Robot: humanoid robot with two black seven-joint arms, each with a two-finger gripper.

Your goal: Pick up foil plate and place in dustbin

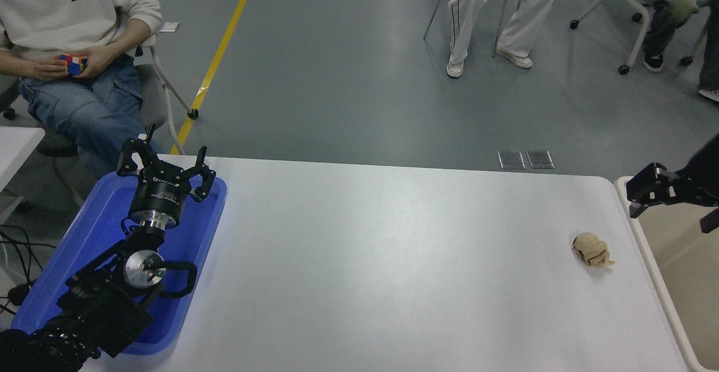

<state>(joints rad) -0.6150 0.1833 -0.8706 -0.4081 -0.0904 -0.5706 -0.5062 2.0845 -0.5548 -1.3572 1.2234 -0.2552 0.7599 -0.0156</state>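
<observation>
Left gripper (166, 165) parked at 9 o'clock over blue tray (95, 231), fingers spread apart, holding nothing. Mid table (382, 259) bare. Crumpled tan paper ball (592, 250) lying at 3 o'clock, not the target. Right gripper (640, 195) entering from the right edge at 3 o'clock, hanging over the far-left rim of the dustbin (646, 248), fingers parted a little with open gap between them, nothing clamped, touching nothing visible. Foil plate nowhere in view: not on the table, not in either gripper, not seen in the visible slice of the bin, most of the bin cut off by the frame. Judged progress: plate likely dropped into the bin already, cannot confirm; otherwise only the tan ball left to pick on the table.
</observation>
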